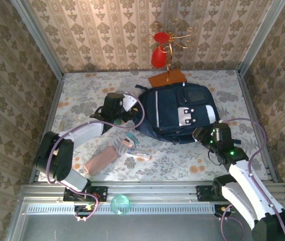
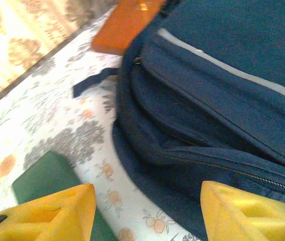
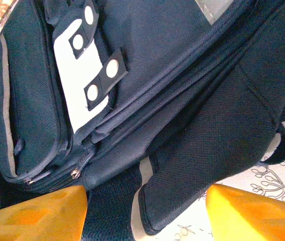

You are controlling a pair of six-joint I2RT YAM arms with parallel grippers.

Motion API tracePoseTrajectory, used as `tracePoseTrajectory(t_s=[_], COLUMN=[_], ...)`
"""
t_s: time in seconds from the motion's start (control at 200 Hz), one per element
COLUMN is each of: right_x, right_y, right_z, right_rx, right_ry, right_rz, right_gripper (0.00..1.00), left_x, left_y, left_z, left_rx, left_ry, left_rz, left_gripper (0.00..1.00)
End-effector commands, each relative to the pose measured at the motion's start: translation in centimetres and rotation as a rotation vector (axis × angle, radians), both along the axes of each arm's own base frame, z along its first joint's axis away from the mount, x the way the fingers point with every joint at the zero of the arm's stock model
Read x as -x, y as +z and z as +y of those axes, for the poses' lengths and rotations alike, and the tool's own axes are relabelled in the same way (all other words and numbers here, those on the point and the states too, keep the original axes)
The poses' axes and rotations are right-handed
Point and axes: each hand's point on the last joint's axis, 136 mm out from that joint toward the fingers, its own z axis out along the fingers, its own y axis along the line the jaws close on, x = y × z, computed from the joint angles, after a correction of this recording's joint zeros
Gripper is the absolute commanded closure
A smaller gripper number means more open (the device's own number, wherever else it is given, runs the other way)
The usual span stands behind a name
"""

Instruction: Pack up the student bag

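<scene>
Floral-cloth table. Near left: pinkish-brown block lying flat, clear of everything else. Just right of it are small bits, a teal-and-pink item and a thin white stick-like item; too small to tell what they are.

Left gripper is well above the table at the bag's left side. Its yellow fingers are spread wide with nothing between them and nothing held. In the left wrist view a flat dark green thing lies on the cloth just beside the left finger, partly hidden behind it.

Student bag: big navy backpack lying flat at table centre, slightly toward the far side, front pockets up. It has a grey stripe, a white patch with black snap tabs, and a loose dark strap trailing on the cloth at its far-left edge.

Just beyond the bag's far edge is an orange-brown board, touching or nearly touching the bag. A wire stand with red ornaments rises from it.

Right gripper is at the bag's near-right corner. Its fingers are also wide apart, gripping nothing. A fold of bag fabric lies under the gap; I cannot tell if it touches the fingers.

Near edge: a clear greenish ball sits on the metal rail between the arm bases.
</scene>
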Motion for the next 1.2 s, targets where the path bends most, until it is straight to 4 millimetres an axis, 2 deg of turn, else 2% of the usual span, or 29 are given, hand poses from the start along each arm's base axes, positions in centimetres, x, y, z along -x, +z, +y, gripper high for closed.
tracePoseTrajectory(t_s=[0.0, 0.045, 0.115, 0.205, 0.295, 0.385, 0.475, 0.65, 0.755, 0.835, 0.905, 0.98, 1.1, 1.195], right_x=[-0.2, -0.5, -1.0, -2.2, -3.6, -5.1, -5.8, -4.6, -3.5, -3.0, -2.7, -2.6, -2.8, -2.8], right_y=[2.0, 2.8, 4.2, 5.1, 4.3, 1.9, -0.6, -4.6, -6.3, -6.9, -6.7, -5.8, -4.0, -3.0], right_z=[-0.3, 0.0, 0.8, 2.6, 4.6, 5.5, 5.1, 3.5, 4.8, 6.5, 8.1, 9.6, 8.8, 8.1], right_rx=[0.084, 0.129, 0.211, 0.285, 0.290, 0.283, 0.222, 0.118, 0.049, 0.009, -0.016, -0.031, 0.036, 0.058], right_ry=[-0.004, 0.015, 0.058, 0.133, 0.213, 0.258, 0.259, 0.208, 0.222, 0.245, 0.277, 0.324, 0.333, 0.324], right_rz=[-0.036, -0.056, -0.091, -0.121, -0.108, -0.014, 0.080, 0.174, 0.200, 0.197, 0.176, 0.139, 0.087, 0.055], right_gripper=[0.35, 0.35, 0.37, 0.39, 0.40, 0.40, 0.43, 0.49, 0.55, 0.59, 0.61, 0.62, 0.62, 0.64], left_x=[0.3, 1.3, 3.3, 5.9, 7.7, 8.2, 8.4, 8.0, 6.4, 5.1, 4.3, 4.4, 6.2, 8.2], left_y=[1.1, 1.3, 1.8, 2.1, 1.3, -0.9, -4.2, -9.5, -11.2, -10.9, -9.5, -7.5, -4.8, -3.8], left_z=[2.5, 1.7, -1.2, -5.3, -9.4, -12.0, -12.1, -7.9, -5.8, -4.9, -4.7, -5.5, -7.8, -9.9], left_rx=[0.143, 0.223, 0.332, 0.384, 0.381, 0.346, 0.279, 0.192, 0.179, 0.178, 0.179, 0.198, 0.218, 0.197], left_ry=[0.289, 0.301, 0.230, 0.129, 0.045, 0.025, 0.073, 0.217, 0.271, 0.287, 0.277, 0.226, 0.094, 0.006], left_rz=[0.170, 0.246, 0.314, 0.337, 0.402, 0.490, 0.562, 0.623, 0.640, 0.618, 0.572, 0.525, 0.441, 0.402], left_gripper=[0.43, 0.44, 0.48, 0.54, 0.60, 0.68, 0.75, 0.77, 0.77, 0.75, 0.68, 0.60, 0.54, 0.52])
